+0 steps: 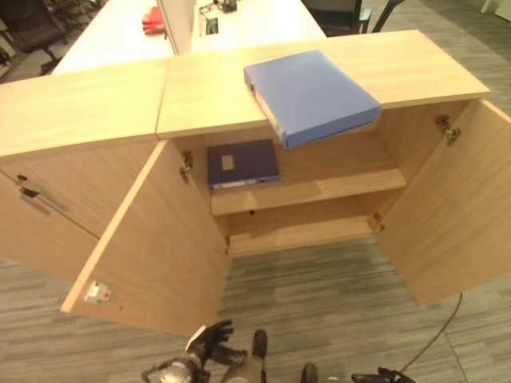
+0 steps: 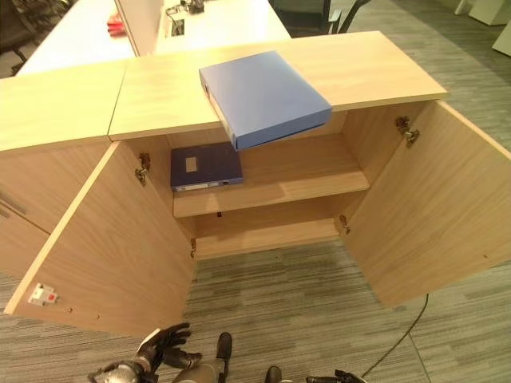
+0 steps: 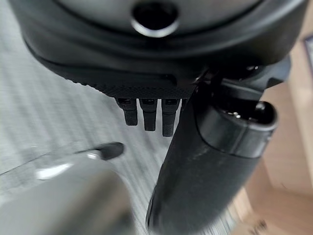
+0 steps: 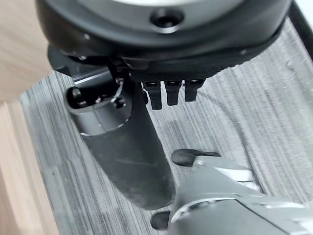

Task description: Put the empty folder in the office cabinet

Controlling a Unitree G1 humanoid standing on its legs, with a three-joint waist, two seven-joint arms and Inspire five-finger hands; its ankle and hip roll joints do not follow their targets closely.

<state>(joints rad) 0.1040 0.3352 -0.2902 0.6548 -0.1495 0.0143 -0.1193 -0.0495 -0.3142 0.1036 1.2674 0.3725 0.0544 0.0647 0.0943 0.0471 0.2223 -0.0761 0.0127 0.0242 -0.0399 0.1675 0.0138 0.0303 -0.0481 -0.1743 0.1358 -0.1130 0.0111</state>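
A light blue folder (image 1: 311, 96) lies flat on the top of the wooden cabinet (image 1: 200, 96), its near corner overhanging the front edge. Both cabinet doors stand wide open. On the left of the upper shelf (image 1: 335, 179) lies a dark blue folder (image 1: 242, 163); the right of that shelf is bare. My left hand (image 1: 209, 339) hangs low over the carpet in front of the left door, open and holding nothing, as its thumb (image 3: 210, 166) and straight fingers show. My right hand (image 4: 127, 156) is also low over the carpet, open and holding nothing.
The left door (image 1: 152, 247) and right door (image 1: 455, 215) swing out toward me on either side of the opening. A lower shelf (image 1: 295, 231) sits beneath the upper one. A closed cabinet (image 1: 48, 191) adjoins on the left. White desks (image 1: 120, 28) stand behind.
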